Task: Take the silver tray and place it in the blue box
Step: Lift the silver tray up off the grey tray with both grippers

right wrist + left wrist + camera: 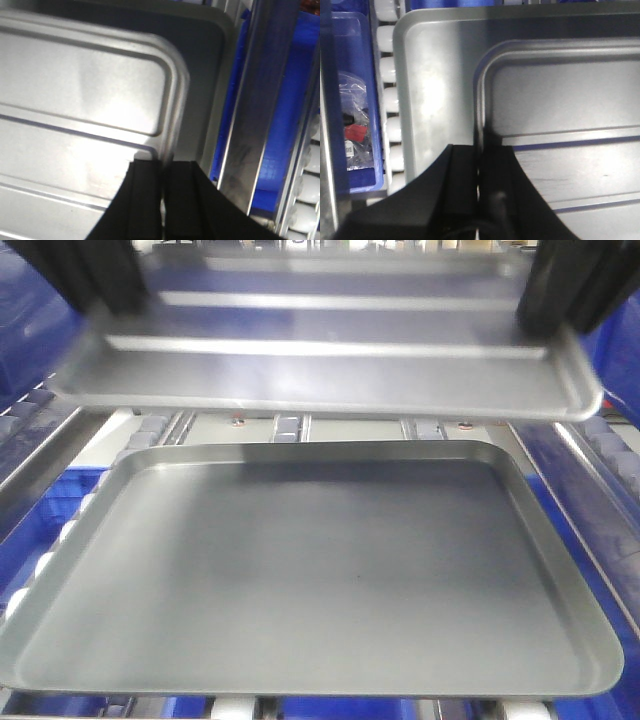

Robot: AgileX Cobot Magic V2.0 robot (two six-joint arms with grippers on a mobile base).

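Silver tray (320,360) is hanging in the air at the top of the front view, slightly blurred, its two long ridges running left to right. It is sitting above the far edge of the larger grey tray (320,580) and not touching it. The grey tray is lying flat on the roller rack.

Left gripper (110,302) and right gripper (545,322) are holding the silver tray by its two short ends. In the front view they are showing only as dark blurs, and the grip itself cannot be read there.

Left wrist view is supplying that detail. The left gripper's black fingers (462,165) are pressing together on the tray's left rim, with only a thin bright slit showing between them. This view is also showing the grey tray's corner under the silver tray, white rollers (387,35) beside it, and a small blue bin (355,45) holding a clear bag (355,120) with something red inside. The other views are not showing that bag.

Right wrist view is showing the right gripper's fingers (145,200) clamping the tray's right rim in the same way. Beyond the grey tray's edge it is showing a metal rail (255,125) with bright blue plastic past it.

Blue box (70,490) is showing in the front view as blue plastic below the rack frame. Its full outline cannot be made out. The silver tray is not in it.
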